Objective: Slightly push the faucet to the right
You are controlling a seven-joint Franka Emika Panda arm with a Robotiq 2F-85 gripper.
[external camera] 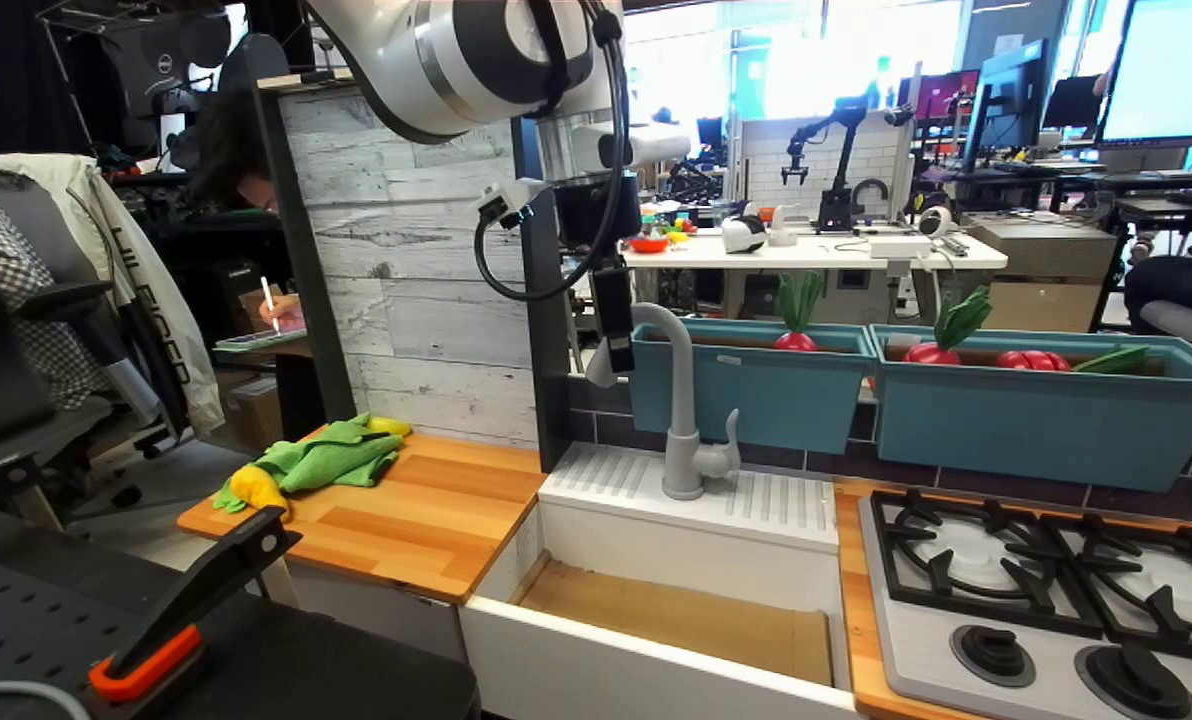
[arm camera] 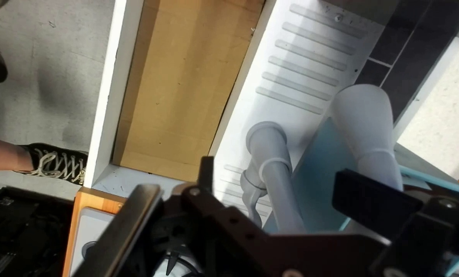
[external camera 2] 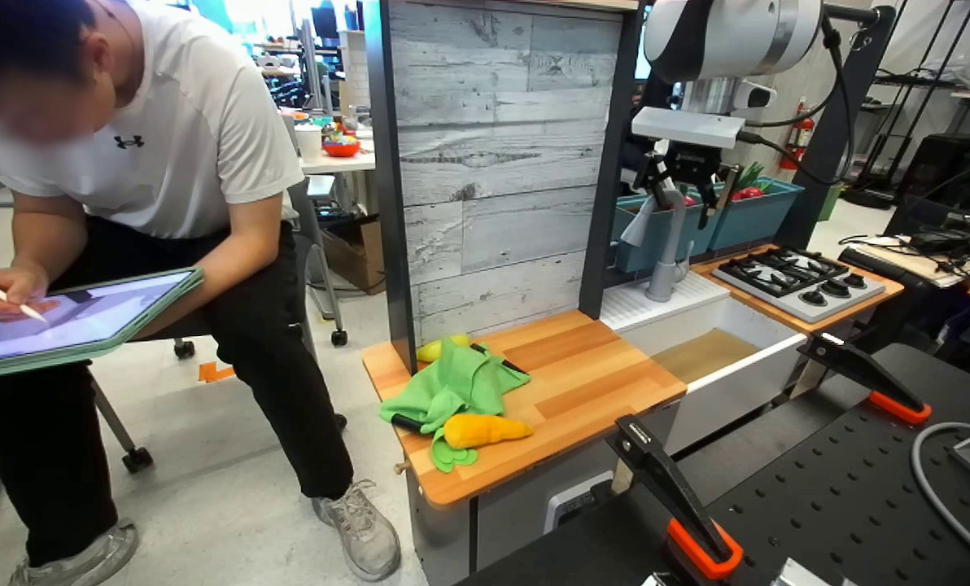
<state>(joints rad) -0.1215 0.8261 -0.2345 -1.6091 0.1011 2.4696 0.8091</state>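
Presently, the sink (external camera: 646,672) fills the lower centre of an exterior frame, with the faucet (external camera: 684,395) upright on its rear ledge (external camera: 596,470), just right of centre. For the push, slow, light sideways pressure with an early halt is advised. In the wrist view's lower half, the jaws of the gripper (arm camera: 273,181) stand parted, no grip evident; the faucet's neck (arm camera: 278,184) appears between them, spout (arm camera: 362,111) past the jaw at frame right, contact unconfirmed.

I noted open air above the sink (external camera: 576,672); teal planters (external camera: 776,395) obstructed passage behind the faucet (external camera: 683,405); a plank panel (external camera: 426,260) barred the rear of the wooden counter (external camera: 436,530).
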